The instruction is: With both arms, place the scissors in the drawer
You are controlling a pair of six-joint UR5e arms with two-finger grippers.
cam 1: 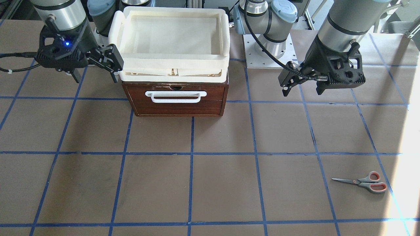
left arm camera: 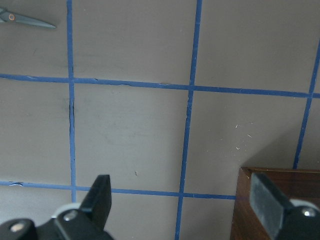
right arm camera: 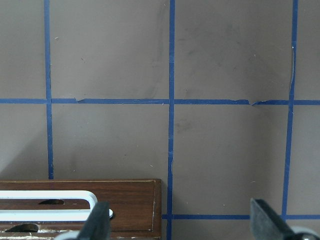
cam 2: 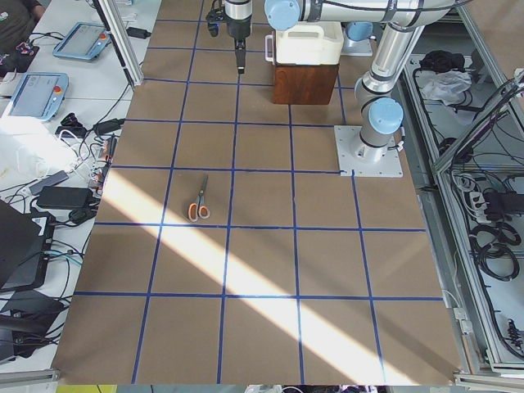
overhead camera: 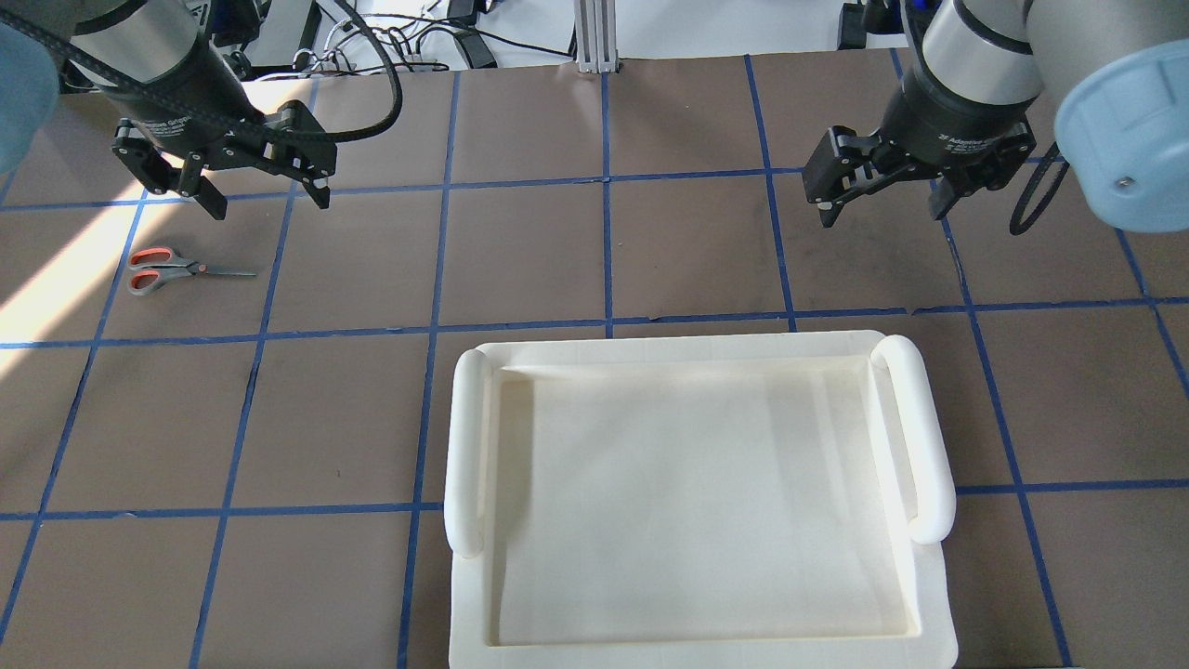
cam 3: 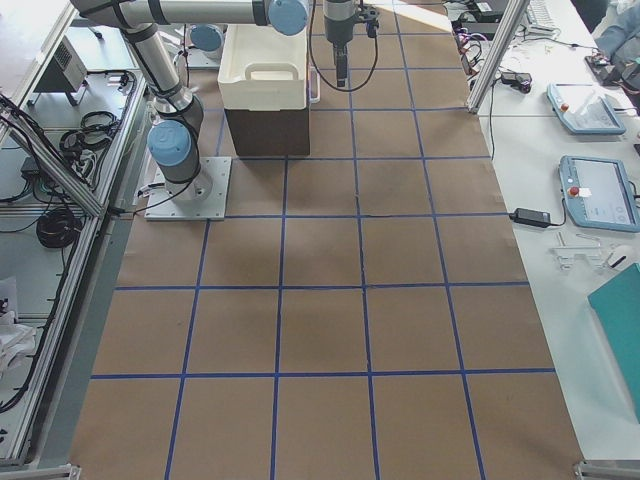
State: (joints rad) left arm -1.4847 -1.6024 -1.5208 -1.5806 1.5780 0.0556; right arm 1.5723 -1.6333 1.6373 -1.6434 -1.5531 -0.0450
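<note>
The left arm (overhead camera: 149, 56) reaches out over its own side with the wrist turned straight down. The left tool (overhead camera: 269, 197) hangs in the air, jaws spread wide with nothing between them. The right arm (overhead camera: 975, 65) holds a matching pose on the opposite side. The right tool (overhead camera: 882, 209) also points down, jaws wide apart and empty. Neither tool touches anything.

Two high cameras look steeply down on the table (cam 1: 210, 183) from opposite long sides, two distant ones along it from its ends, and both close wrist cameras face down — each catching a corner of the drawer (right arm camera: 130, 205).
</note>
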